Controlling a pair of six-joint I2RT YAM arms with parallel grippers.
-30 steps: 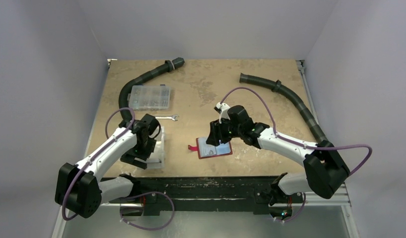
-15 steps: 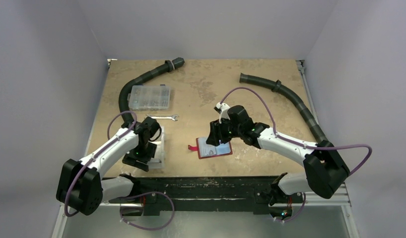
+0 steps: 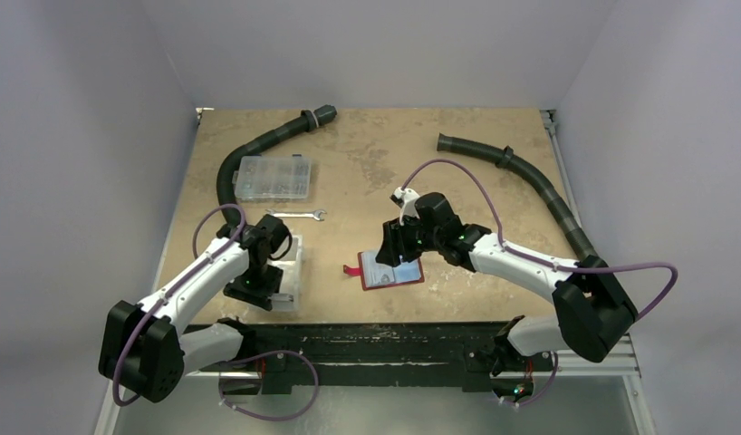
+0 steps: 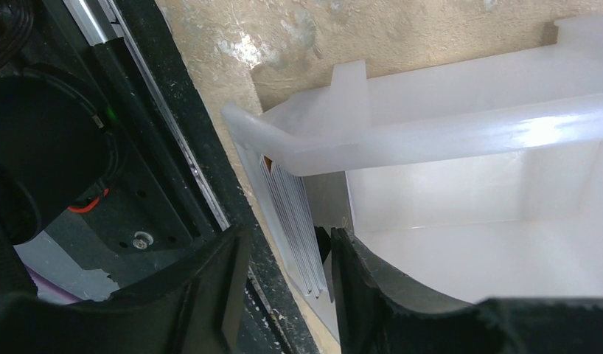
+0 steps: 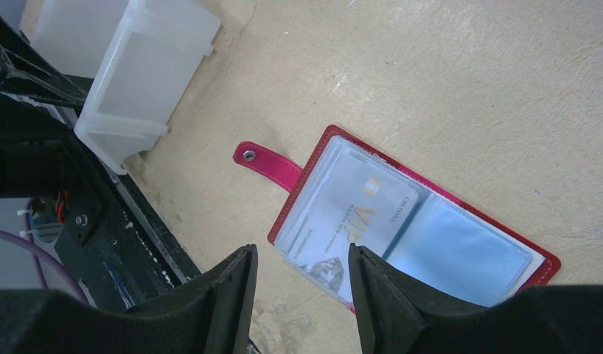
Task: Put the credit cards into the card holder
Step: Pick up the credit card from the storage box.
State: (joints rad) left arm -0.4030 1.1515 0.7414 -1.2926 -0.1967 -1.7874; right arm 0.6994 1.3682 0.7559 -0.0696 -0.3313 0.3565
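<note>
Red card holder (image 5: 405, 228) lay open, clear sleeves showing; right gripper (image 5: 302, 257) gaped wide above it, left gripper (image 4: 287, 237) loosely straddled upright credit cards (image 4: 293, 203).

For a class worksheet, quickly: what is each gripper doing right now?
Left gripper: open, fingers straddling the credit cards in the white bin.
Right gripper: open, empty, above the card holder.

Glossy white tubular links (image 3: 193, 279) alternate with bulky matte-black joint housings (image 3: 595, 313), left and right alike — each side trailing a thin purple cable (image 3: 448, 162). At ten o'clock in the left wrist view, a tiny green light (image 4: 109, 113) dots one such housing.
</note>
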